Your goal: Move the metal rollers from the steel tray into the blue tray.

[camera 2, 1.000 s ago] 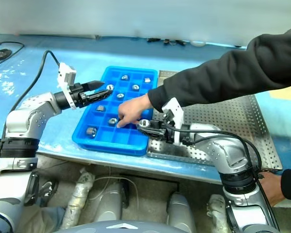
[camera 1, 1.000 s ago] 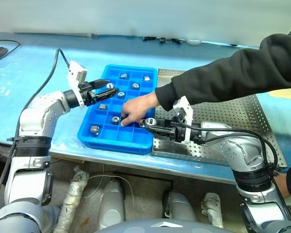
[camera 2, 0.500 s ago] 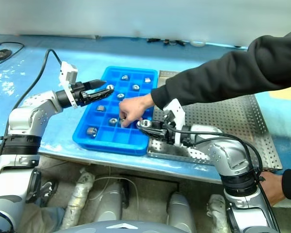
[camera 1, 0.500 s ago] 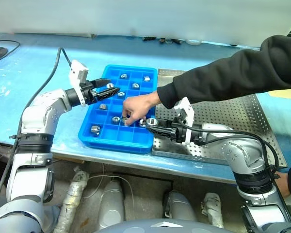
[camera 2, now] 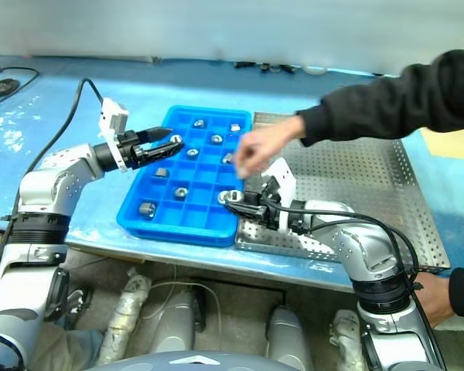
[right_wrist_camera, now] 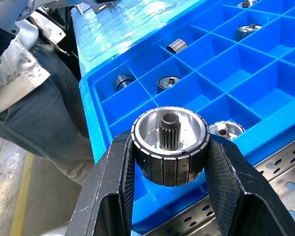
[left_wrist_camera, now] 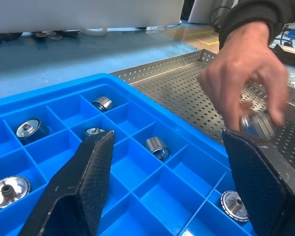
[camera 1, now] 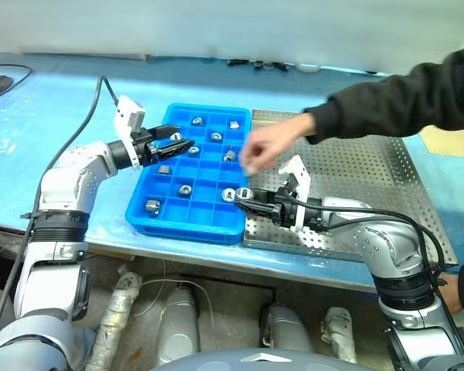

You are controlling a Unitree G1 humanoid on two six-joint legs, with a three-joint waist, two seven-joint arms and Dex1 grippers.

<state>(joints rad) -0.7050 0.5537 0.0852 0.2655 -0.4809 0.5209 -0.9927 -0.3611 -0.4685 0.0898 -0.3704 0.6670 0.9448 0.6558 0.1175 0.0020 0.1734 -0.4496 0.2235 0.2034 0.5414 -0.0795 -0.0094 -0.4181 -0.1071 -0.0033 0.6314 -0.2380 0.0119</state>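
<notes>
Holding a roller (right_wrist_camera: 170,146) in my right hand (camera 1: 243,194) at the blue tray's (camera 1: 138,202) near-right edge, now that the person's hand (camera 1: 269,144) has lifted clear.

A second ago that hand was down among the compartments by my right fingers; it has since pulled up and back over the steel tray (camera 1: 375,171), gripping what looks like a roller of its own, so the cells below me look free for my drop. My right arm reaches in low from the right, aiming forward and left, fingers clenched on the roller's sides just above the rim. My left hand (camera 1: 178,143) hovers level over the tray's far-left cells, fingers spread and empty. Several rollers (camera 1: 185,189) already sit in compartments.
</notes>
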